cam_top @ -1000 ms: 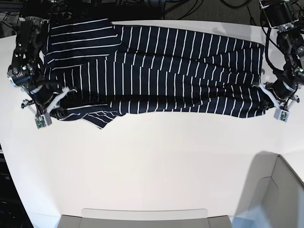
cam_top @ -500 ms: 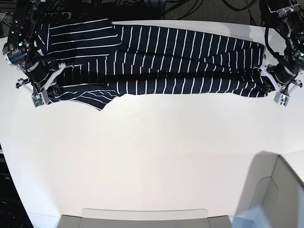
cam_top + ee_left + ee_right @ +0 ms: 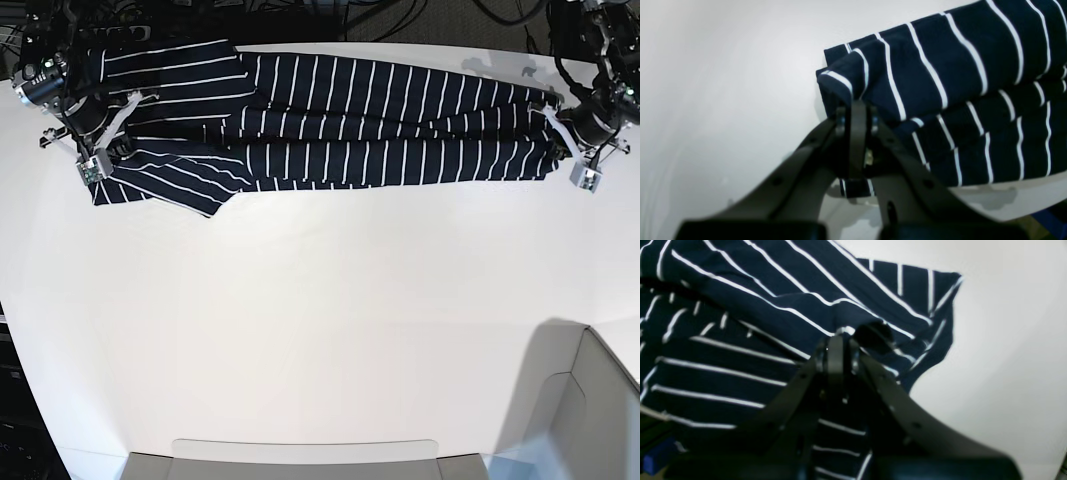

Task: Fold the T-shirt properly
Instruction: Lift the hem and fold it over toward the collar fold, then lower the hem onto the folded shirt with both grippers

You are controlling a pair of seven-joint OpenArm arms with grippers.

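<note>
Both arms have drawn the T-shirt's [image 3: 380,130] near edge toward the far side.

The T-shirt [image 3: 330,125] is dark navy with thin white stripes. It lies stretched in a long narrow band along the far edge of the white table, folded over on itself lengthwise, with one sleeve [image 3: 170,185] spread out at the band's left end.

Soft cloth on a smooth matt top

The T-shirt [image 3: 340,120] is soft navy knit cloth, white-striped; the table [image 3: 320,340] is smooth matt white; gripper fingers [image 3: 826,146] look matt black plastic.
</note>
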